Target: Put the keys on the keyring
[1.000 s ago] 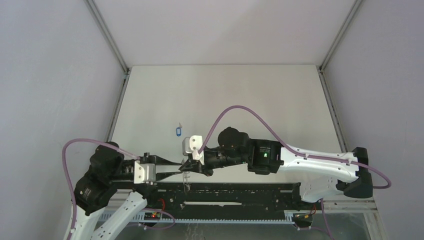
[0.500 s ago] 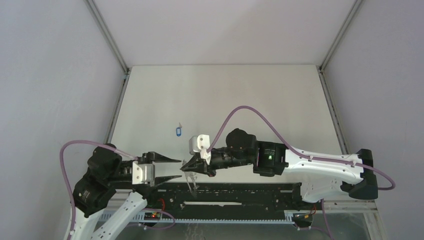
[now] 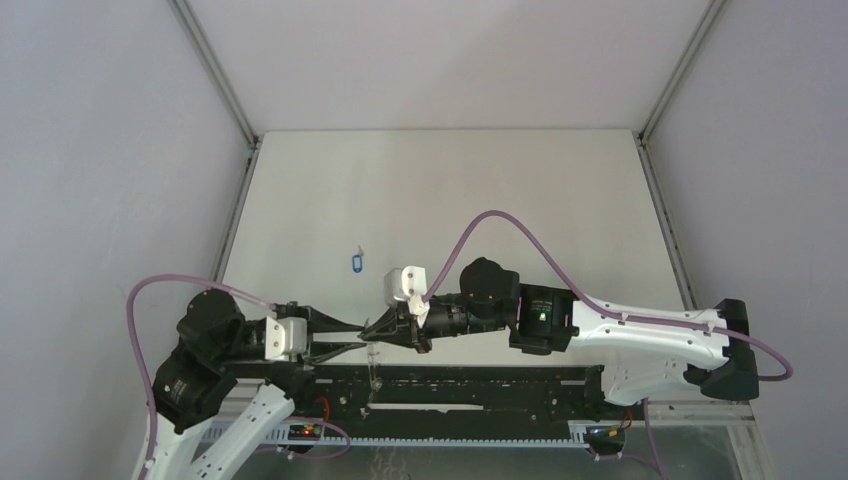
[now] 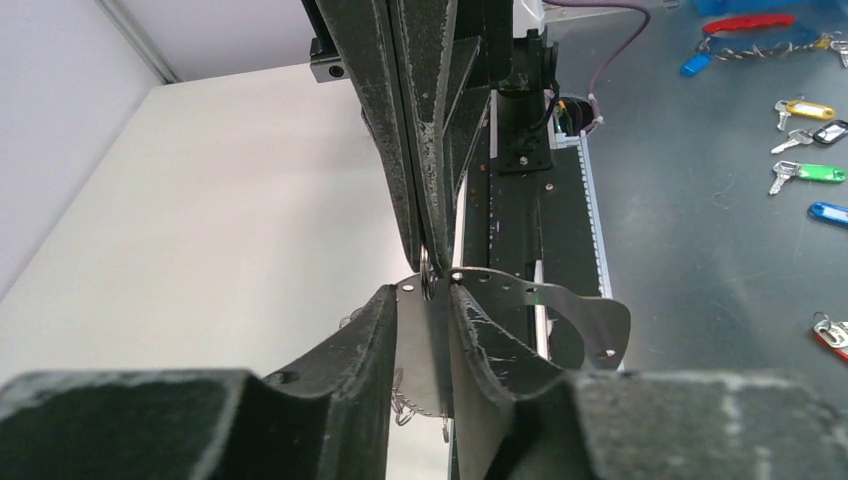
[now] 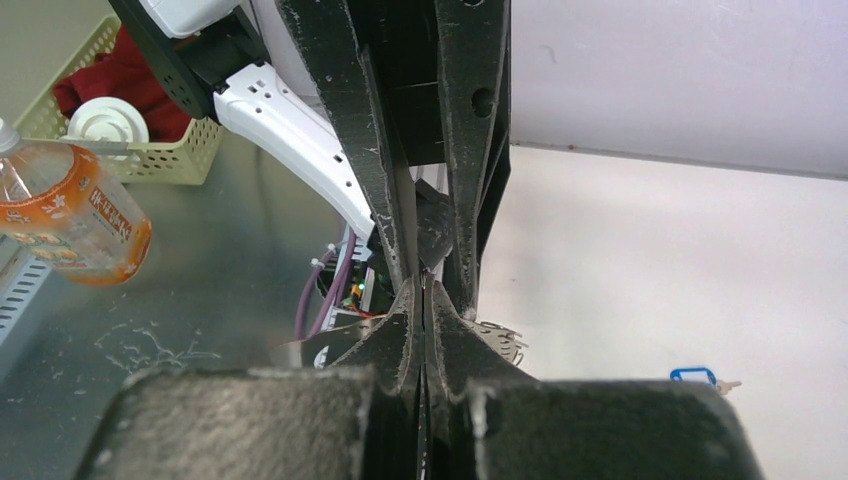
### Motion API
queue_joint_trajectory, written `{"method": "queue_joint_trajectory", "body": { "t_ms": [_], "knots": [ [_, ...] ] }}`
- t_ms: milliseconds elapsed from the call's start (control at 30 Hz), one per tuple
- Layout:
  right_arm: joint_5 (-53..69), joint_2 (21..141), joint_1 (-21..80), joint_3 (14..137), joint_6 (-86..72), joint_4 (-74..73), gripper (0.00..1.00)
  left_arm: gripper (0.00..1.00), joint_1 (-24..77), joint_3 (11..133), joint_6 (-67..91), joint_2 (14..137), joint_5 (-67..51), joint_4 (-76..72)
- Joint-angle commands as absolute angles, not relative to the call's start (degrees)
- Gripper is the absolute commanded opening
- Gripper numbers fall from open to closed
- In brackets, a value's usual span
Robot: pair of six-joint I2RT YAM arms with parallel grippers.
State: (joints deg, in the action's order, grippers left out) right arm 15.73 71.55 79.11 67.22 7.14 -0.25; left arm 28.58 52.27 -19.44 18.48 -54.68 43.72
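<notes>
Two grippers meet tip to tip at the near edge of the tabletop. The left gripper is still closing around the keyring, whose flat holed strip spans the gap between its fingers while the small rings dangle below. The right gripper is shut tight, its tips touching that strip from the opposite side. It is pinching the keyring, and the black key lies among the other keys on the grey surface. The blue key lies flat on the tabletop just beyond the left gripper, apart from both arms. The main risk, as I judge it, is the strip twisting or slipping out of the right grip if the left gripper pushes across it rather than along it; the hold looks narrow and the metal springy. A second risk is the position — the meeting point hangs over the black rail, so anything dropped would land among the rail's slots, not on the tabletop. Room lies forward: the tabletop beyond is broad, with both side walls well apart from the arms.
</notes>
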Motion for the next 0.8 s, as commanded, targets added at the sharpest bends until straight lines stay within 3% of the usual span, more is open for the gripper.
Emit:
{"method": "queue_joint_trajectory", "body": {
  "t_ms": [0, 467, 767],
  "knots": [
    [16.07, 70.17, 79.02, 67.54, 6.42, 4.22, 0.00, 0.28, 28.38, 51.76, -17.38, 18.83, -56.43, 41.31],
    [15.61, 71.08, 79.67, 67.59, 6.96, 3.95, 0.00, 0.17, 28.32, 51.96, -17.40, 19.37, -57.63, 41.57],
    [16.87, 72.33, 79.63, 67.84, 5.76, 3.78, 0.00, 0.03, 28.34, 51.93, -18.52, 20.13, -59.86, 41.70]
  ]
}}
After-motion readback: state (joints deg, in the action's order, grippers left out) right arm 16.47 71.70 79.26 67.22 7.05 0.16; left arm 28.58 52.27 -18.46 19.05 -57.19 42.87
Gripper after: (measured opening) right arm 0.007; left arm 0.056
